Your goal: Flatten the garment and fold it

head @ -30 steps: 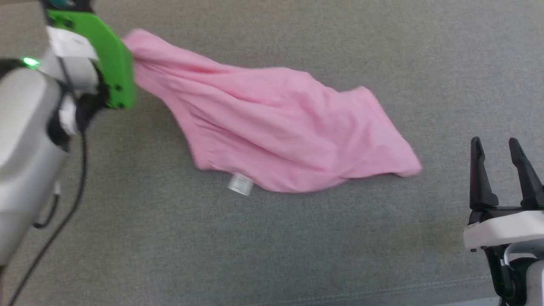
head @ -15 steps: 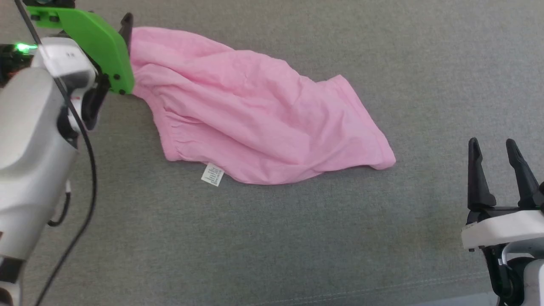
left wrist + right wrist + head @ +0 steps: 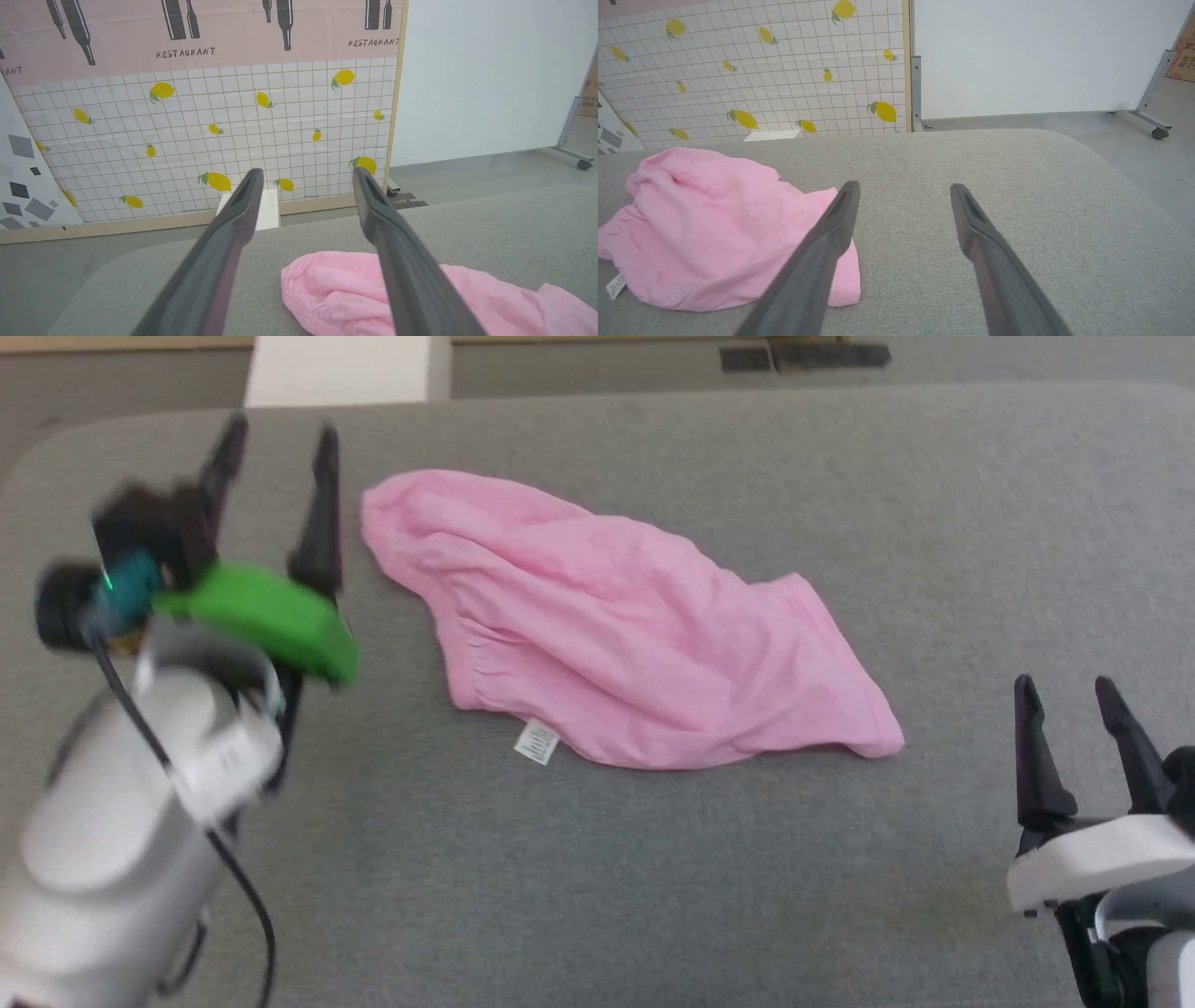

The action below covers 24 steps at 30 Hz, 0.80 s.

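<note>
The garment (image 3: pixel 616 625) is a light-pink thin cloth lying crumpled on the grey padded table (image 3: pixel 597 859), stretched from upper left to lower right, with a gathered band edge and a small white label (image 3: pixel 536 743) at its near side. My left gripper (image 3: pixel 278 434) stands open just left of the garment's far-left end, apart from it; in the left wrist view the garment (image 3: pixel 336 294) lies low between its fingers. Open and empty, my right gripper (image 3: pixel 1066 685) sits right of the garment's lower-right corner. The garment (image 3: pixel 714 233) lies left of it in the right wrist view.
The table's far edge (image 3: pixel 653 390) runs across the top of the head view, with floor beyond. A lemon-patterned panel (image 3: pixel 210 130), a white box (image 3: pixel 266 210) and a wheeled white board (image 3: pixel 1041 56) stand past the table.
My left gripper has let go of the garment's far-left end, opened and drawn back to the left. The garment has dropped onto the table. The head camera has tilted up. The right gripper has stayed put.
</note>
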### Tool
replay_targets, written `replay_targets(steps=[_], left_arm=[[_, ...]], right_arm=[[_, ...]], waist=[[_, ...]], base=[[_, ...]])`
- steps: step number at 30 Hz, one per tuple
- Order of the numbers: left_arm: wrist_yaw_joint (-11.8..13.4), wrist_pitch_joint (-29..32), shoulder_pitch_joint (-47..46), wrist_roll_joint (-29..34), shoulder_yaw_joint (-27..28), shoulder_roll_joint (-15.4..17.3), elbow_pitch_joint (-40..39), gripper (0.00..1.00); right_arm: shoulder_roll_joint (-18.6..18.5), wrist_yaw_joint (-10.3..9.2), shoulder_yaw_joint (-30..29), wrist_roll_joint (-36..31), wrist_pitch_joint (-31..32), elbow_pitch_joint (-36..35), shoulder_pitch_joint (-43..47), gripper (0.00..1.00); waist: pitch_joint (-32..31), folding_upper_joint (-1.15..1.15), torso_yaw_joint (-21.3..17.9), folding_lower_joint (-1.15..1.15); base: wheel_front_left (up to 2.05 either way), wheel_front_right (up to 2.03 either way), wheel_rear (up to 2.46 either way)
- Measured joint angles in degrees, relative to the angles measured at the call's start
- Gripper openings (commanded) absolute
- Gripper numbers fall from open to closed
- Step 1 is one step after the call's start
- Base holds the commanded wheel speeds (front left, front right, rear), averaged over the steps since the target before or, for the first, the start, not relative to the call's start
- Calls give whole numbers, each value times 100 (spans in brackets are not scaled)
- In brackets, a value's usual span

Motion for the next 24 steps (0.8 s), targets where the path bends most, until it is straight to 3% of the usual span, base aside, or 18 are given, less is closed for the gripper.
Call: replay_targets(steps=[9,12,18,24], left_arm=[[746,-250,1729,326,-379,82,-760,100],[909,-299,1963,356,-442,42,-911,100],[983,-343,2039,409,-483,-16,-1062,100],[938,-356,1944,459,-509,-179,-1022,100]], right_arm=[[-120,-1,218,250,732,-238,309,100],[-367,-1,336,447,1277,-391,255,100],[-1209,-1,339,857,3070,-277,-659,100],[-1927,-1,468,1131,4391,503,-1677,100]], waist=[[-252,0,527,0],[-234,0,722,0],[-43,0,1116,0],[272,0,1491,0]], base=[[0,0,0],[0,0,0],[0,0,0],[0,0,0]])
